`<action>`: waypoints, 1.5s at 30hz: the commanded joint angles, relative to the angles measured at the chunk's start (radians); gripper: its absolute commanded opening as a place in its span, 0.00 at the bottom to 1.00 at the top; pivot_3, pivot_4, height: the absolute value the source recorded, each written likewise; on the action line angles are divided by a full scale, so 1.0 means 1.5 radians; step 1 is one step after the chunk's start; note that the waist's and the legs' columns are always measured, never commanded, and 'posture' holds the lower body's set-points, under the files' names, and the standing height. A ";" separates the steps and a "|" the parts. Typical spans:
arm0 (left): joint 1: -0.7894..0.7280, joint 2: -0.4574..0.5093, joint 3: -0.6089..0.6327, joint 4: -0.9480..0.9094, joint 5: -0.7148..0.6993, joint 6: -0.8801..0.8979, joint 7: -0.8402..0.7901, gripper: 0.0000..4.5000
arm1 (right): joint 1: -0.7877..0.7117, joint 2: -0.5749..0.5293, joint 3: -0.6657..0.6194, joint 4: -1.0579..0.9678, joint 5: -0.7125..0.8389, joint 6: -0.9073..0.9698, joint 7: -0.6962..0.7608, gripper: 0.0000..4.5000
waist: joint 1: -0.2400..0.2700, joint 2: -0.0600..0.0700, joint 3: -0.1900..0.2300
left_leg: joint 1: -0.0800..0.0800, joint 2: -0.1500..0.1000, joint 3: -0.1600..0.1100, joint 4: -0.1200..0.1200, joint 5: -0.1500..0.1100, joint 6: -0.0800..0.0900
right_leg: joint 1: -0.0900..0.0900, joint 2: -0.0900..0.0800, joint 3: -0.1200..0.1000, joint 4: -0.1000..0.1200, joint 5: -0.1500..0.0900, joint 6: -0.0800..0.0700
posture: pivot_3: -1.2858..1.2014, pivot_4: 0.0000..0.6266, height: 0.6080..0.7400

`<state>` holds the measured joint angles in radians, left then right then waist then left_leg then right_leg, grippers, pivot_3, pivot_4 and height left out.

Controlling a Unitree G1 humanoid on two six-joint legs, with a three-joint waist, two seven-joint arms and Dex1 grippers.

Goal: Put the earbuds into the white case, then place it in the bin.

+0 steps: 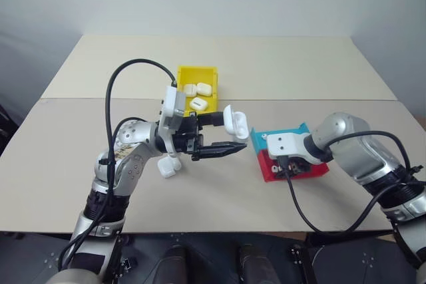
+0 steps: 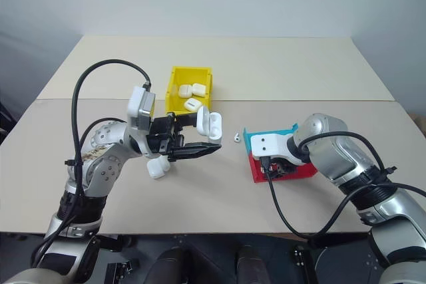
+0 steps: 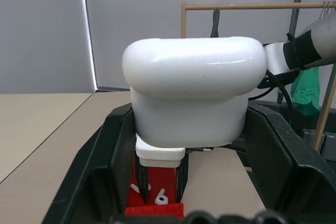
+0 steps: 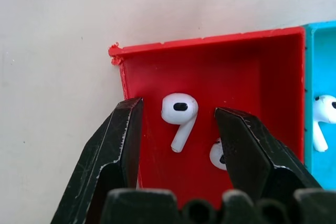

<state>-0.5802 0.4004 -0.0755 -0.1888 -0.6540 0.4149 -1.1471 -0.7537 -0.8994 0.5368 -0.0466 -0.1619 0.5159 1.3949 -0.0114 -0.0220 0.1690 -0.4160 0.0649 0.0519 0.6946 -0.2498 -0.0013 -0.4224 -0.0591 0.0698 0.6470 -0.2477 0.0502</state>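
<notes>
My left gripper [image 1: 233,133] is shut on the white case [image 1: 235,120] and holds it above the table, lid hinged open; the same case [image 3: 191,95] sits between the black fingers [image 3: 97,161] in the left wrist view. My right gripper [image 4: 178,124] points down into the red tray [image 4: 252,72], open, its fingers either side of an earbud [image 4: 179,112] without touching it. A second earbud [image 4: 216,156] is half hidden by one finger. Another earbud [image 2: 235,138] lies loose on the table. The yellow bin [image 1: 198,72] stands behind the left gripper.
Three white cases [image 1: 198,89] lie in the bin. One more white case [image 1: 168,167] rests on the table under my left arm. A teal tray [image 1: 297,130] adjoins the red one and holds an earbud [image 4: 323,113]. Black cables loop off both wrists.
</notes>
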 commanded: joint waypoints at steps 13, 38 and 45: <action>-0.003 0.009 0.013 -0.024 -0.013 -0.006 -0.006 0.61 | 0.026 -0.021 -0.129 -0.078 0.087 0.089 0.015 0.14 | 0.001 0.000 0.000 | 0.000 0.000 0.000 0.000 0.000 0.000 | 0.000 0.000 0.000 0.000 0.000 0.000 | 0.52 0.24 1.00; -0.123 -0.032 -0.001 0.106 -0.002 -0.028 -0.086 0.61 | 0.039 0.215 -0.588 -0.305 0.728 0.305 -0.350 0.14 | -0.001 -0.001 -0.001 | 0.000 0.000 -0.001 0.000 0.000 0.000 | 0.001 0.000 0.000 0.000 0.000 0.000 | 0.52 0.24 1.00; -0.114 -0.034 0.001 0.088 -0.008 -0.012 -0.068 0.61 | 0.044 0.213 -0.554 -0.291 0.736 0.279 -0.382 0.14 | -0.001 -0.001 -0.001 | 0.000 0.000 -0.001 0.000 0.000 0.000 | 0.001 0.000 0.000 0.000 0.000 0.000 | 0.52 0.24 1.00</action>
<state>-0.7447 0.3521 -0.0853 -0.0237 -0.6521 0.3927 -1.2611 -0.6859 -0.5745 -0.2827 -0.4750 0.9206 0.9659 0.8357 -0.0125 -0.0231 0.1679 -0.4162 0.0645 0.0501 0.6943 -0.2498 -0.0012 -0.4213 -0.0592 0.0691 0.6474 -0.2472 0.0508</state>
